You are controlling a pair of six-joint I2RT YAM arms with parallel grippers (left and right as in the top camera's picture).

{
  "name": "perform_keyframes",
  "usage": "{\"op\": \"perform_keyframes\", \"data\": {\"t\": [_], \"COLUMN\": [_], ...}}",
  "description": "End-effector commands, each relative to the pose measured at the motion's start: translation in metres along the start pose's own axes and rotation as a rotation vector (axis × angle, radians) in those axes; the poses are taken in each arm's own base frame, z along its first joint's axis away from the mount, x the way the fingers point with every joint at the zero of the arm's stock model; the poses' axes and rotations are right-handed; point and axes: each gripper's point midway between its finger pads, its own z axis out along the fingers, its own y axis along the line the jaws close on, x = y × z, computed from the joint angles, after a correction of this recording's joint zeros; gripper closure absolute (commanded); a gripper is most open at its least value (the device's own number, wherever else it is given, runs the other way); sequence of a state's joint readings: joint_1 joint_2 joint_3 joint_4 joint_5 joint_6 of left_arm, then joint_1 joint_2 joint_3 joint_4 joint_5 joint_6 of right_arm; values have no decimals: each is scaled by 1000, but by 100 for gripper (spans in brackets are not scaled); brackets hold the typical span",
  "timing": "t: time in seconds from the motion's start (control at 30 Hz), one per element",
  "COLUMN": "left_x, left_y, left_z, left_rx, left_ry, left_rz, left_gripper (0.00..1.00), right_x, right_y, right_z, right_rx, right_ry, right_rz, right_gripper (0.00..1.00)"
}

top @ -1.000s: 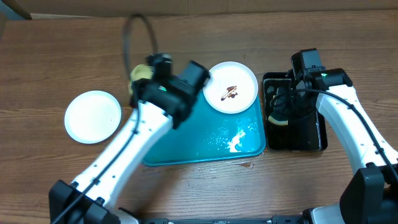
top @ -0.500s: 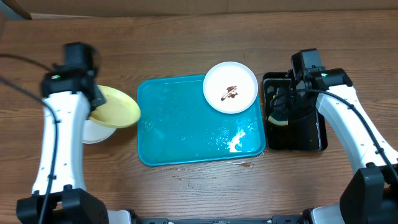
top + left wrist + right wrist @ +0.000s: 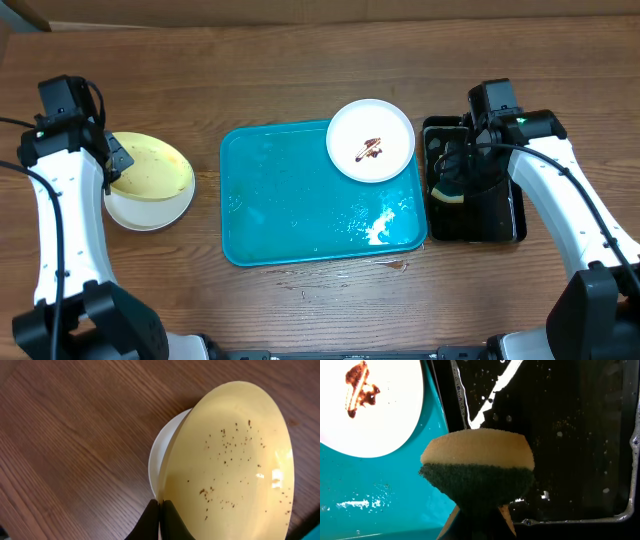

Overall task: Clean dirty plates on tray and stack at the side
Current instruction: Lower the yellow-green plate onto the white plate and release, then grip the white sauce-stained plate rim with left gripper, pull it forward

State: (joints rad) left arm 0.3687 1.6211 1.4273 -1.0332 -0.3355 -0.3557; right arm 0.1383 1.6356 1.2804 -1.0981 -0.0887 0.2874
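1. One white plate (image 3: 150,214) lies on the surface (image 3: 300,60) well to the left of the tray (image 3: 300,215). No smear shows on the part in view, so I take it as cleaned and as the base of the stack.
2. The left gripper (image 3: 159,508) is pinched tight on the rim of the pale yellow-green plate (image 3: 230,460) and holds it tilted directly over that white plate. Whether the two plates touch, I cannot tell. The yellow-green plate carries only fine dark specks and no sauce smear, so it appears wiped and partway through being set down. It has not yet been released.
3. The smeared white plate (image 3: 371,128) sits at the tray's far right corner and reaches over the rim there. A brown sauce smear (image 3: 369,150) lies at its middle, so this one is not yet cleaned.
4. The right gripper (image 3: 480,516) is clamped on a sponge (image 3: 477,467), hanging over the black tray (image 3: 570,435) just beside the dirty plate.
5. By my reckoning about two of three plates are dealt with. What is left is to let go of the yellow-green plate, wipe the smeared plate and carry it to the stack.
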Motion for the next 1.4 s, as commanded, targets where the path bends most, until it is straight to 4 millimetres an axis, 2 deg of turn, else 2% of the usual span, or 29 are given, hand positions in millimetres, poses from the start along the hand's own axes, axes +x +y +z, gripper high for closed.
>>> {"op": "perform_keyframes", "data": {"t": [0.0, 0.13, 0.2, 0.27, 0.33, 0.43, 0.6, 0.73, 0.8, 0.87, 1.03, 1.2, 1.37], "left_x": [9, 15, 18, 24, 31, 43, 70, 90, 98, 105, 121, 136, 148], "left_y": [-2, -14, -18, -27, -37, -62, -115, -152, -172, -194, -244, -277, -302], "left_z": [13, 14, 13, 11, 8, -1, -26, -46, -56, -68, -99, -126, -138], "left_rx": [3, 65, 81, 121, 168, 278, 475, 570, 606, 648, 757, 844, 899], "left_ry": [58, 90, 100, 125, 150, 191, 237, 229, 203, 160, 50, -18, -61], "left_rz": [27, 32, 37, 48, 74, 141, 279, 396, 448, 506, 617, 661, 690], "left_gripper": [84, 74, 62, 55, 53, 53, 51, 42, 34, 26, 21, 18, 15], "right_x": [0, 0, 0, 0, 0, 1, -3, -12, -19, -30, -53, -63, -55], "right_y": [-2, -2, -2, -2, -2, -3, -9, -24, -33, -38, -40, -41, -46], "right_z": [0, 0, 0, 0, 0, 0, -1, -3, -5, -6, -9, -2, 24], "right_rx": [8, 8, 9, 9, 9, 10, 12, 14, 10, -3, 13, 25, 37], "right_ry": [-6, -5, -6, -5, -5, -2, -9, -29, -49, -85, -178, -201, -114], "right_rz": [-3, -3, -3, -3, -3, -2, 18, 64, 73, 29, -161, -170, -160], "right_gripper": [96, 96, 96, 96, 96, 96, 96, 96, 96, 96, 96, 96, 96]}}
